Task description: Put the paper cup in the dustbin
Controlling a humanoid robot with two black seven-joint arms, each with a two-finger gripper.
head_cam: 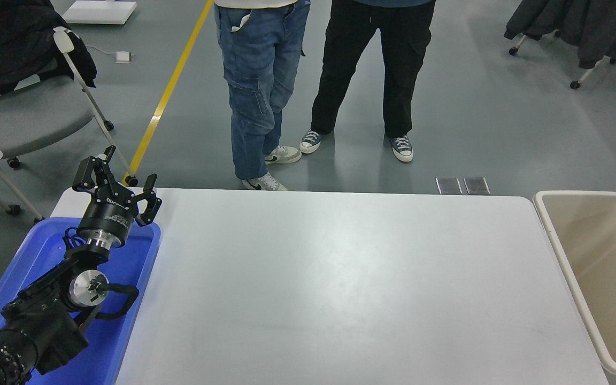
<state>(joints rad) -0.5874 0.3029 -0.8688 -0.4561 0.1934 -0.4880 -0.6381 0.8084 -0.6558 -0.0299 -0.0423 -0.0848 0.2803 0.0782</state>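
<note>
The dustbin (556,251), a large beige bin with a thick pale rim, stands at the table's right end; the part of its inside that shows is bare. The paper cup is not in view. My left gripper (118,179) is open and empty, raised above the far end of the blue tray at the table's left. My right arm and gripper are out of view.
A bright blue shallow tray (145,267) lies at the table's left under my left arm. The white table (340,289) spans the middle. Two people (265,80) stand at the far side. Wheeled chairs (24,112) stand at the far left and right.
</note>
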